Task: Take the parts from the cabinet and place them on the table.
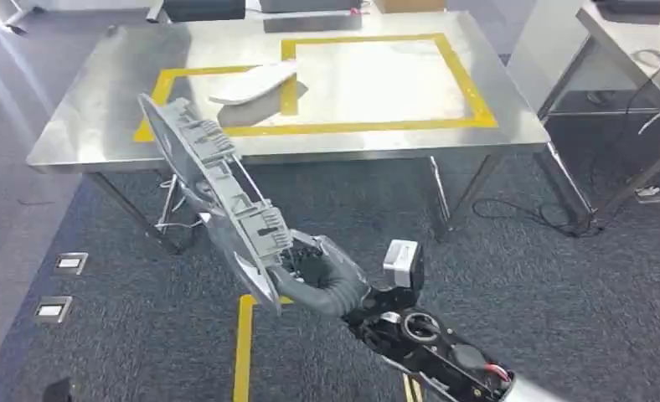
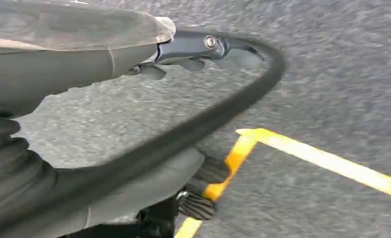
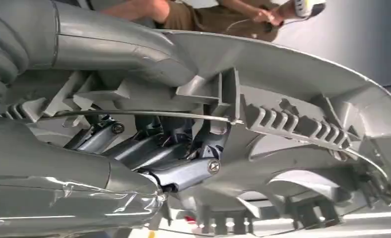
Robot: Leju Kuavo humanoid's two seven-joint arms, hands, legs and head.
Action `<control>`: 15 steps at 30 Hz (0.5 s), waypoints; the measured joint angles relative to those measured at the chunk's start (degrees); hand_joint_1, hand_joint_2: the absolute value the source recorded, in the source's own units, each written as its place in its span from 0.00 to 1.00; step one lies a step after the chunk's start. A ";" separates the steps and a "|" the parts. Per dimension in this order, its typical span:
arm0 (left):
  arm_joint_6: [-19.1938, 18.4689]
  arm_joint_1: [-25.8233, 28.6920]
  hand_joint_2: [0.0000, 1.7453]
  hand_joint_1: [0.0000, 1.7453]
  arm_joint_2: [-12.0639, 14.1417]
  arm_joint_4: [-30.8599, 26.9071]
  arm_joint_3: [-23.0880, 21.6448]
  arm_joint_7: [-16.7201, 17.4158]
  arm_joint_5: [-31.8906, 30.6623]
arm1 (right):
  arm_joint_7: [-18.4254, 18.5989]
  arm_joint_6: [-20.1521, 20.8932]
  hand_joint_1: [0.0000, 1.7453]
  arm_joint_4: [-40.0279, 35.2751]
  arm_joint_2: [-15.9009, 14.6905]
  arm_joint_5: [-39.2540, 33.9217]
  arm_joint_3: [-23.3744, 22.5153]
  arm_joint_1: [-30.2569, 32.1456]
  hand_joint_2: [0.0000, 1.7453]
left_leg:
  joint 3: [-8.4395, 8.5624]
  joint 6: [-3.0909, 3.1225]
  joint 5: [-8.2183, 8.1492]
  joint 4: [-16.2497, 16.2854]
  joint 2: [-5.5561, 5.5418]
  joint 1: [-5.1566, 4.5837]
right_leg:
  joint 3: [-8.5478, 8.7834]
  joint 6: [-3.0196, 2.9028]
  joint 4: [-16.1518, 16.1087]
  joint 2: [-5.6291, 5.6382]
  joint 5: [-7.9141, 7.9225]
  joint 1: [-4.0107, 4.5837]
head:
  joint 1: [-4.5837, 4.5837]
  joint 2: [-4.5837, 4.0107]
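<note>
A shiny steel table (image 1: pixel 84 134) marked with yellow tape rectangles stands ahead of me on dark grey carpet (image 1: pixel 561 285). A pale grey curved plastic part (image 1: pixel 255 86) lies on the table, across the tape. My right hand (image 1: pixel 314 272) grips a second, large grey ribbed plastic part (image 1: pixel 213 188), raised and tilted, short of the table's near edge. My left hand (image 2: pixel 183 54) hangs above the carpet, fingers curled loosely, holding nothing.

A steel table (image 1: pixel 377 142) with yellow tape (image 1: pixel 474 94) stands on dark grey carpet (image 1: pixel 561 285); floor sockets (image 1: pixel 70 263) sit near its left edge.
</note>
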 joint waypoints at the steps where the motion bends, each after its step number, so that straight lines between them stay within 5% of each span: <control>1: 0.00 0.08 1.00 0.00 0.06 0.00 -0.02 0.00 -0.07 | 0.02 0.00 1.00 0.00 0.00 0.00 0.00 -0.01 1.00 | -3.25 -0.36 -1.39 4.93 0.00 0.28 | 0.26 0.03 0.00 0.00 -0.37 -0.12 | -0.31 0.00; 2: 0.00 0.19 1.00 0.00 0.04 0.00 -0.04 0.00 -0.09 | 0.06 0.00 1.00 0.02 -0.02 0.00 0.00 0.07 1.00 | -5.76 -0.68 -1.62 7.99 0.01 0.55 | 0.59 0.14 0.00 0.02 -0.69 -0.27 | -0.59 0.00; 4: 0.00 0.47 1.00 0.00 0.04 0.00 -0.11 0.00 -0.11 | 0.20 -0.04 1.00 0.07 -0.02 0.00 0.02 0.35 1.00 | -6.78 -1.30 2.19 5.88 0.05 1.19 | 1.45 0.60 0.02 0.22 -1.43 -0.68 | -1.01 0.00; 6: -0.02 0.45 1.00 0.00 0.22 0.00 -0.13 0.00 -0.28 | 0.22 -0.07 1.00 0.04 -0.02 0.00 0.02 0.34 1.00 | -3.24 -2.14 9.01 -4.38 0.17 1.82 | 2.62 1.53 0.26 0.31 -2.51 -1.29 | -1.29 0.00; 7: -0.04 0.46 1.00 0.00 0.20 0.00 -0.15 0.00 -0.31 | 0.20 -0.07 1.00 0.04 -0.02 0.00 0.02 0.33 1.00 | -2.34 -2.38 10.31 -6.78 0.26 2.03 | 2.82 1.81 0.33 0.31 -2.81 -1.31 | -1.44 0.00; 8: -0.20 0.37 1.00 0.00 -0.09 0.00 -0.22 0.00 -0.31 | 0.17 -0.09 1.00 0.04 -0.02 0.00 0.02 0.29 1.00 | -1.21 -3.10 9.83 -9.33 0.37 2.07 | 2.74 2.56 0.47 0.29 -3.42 -0.91 | -2.63 0.00; 9: -0.22 0.34 1.00 0.00 0.11 0.00 -0.24 0.00 -0.31 | 0.15 -0.22 1.00 0.00 0.00 0.00 0.00 0.20 1.00 | -1.29 -1.87 9.51 -9.94 0.10 1.96 | 2.51 2.83 0.77 0.43 -3.79 -0.75 | -2.98 0.00; 10: -0.28 0.42 1.00 0.00 0.00 0.00 -0.24 -0.02 -0.28 | 0.15 -0.30 1.00 0.00 0.02 0.00 0.00 0.23 1.00 | -1.40 -1.03 9.11 -9.53 0.20 1.88 | 2.79 3.05 0.25 0.42 -3.83 -0.74 | -2.19 0.00; 13: -0.26 0.41 1.00 0.00 -0.20 0.00 -0.31 0.00 -0.33 | 0.22 -0.57 1.00 -0.02 -0.11 0.02 0.00 0.28 1.00 | -0.73 0.56 8.11 -9.41 0.10 1.66 | 3.26 3.69 0.24 0.30 -5.08 -1.17 | -0.90 0.00; 15: -0.26 0.43 1.00 0.00 -0.07 0.00 -0.31 -0.02 -0.33 | 0.20 -0.57 1.00 -0.02 -0.11 0.17 0.02 0.26 1.00 | 0.14 1.54 7.45 -9.47 0.12 1.22 | 0.12 3.46 7.41 -0.02 -8.21 -1.16 | 0.15 0.00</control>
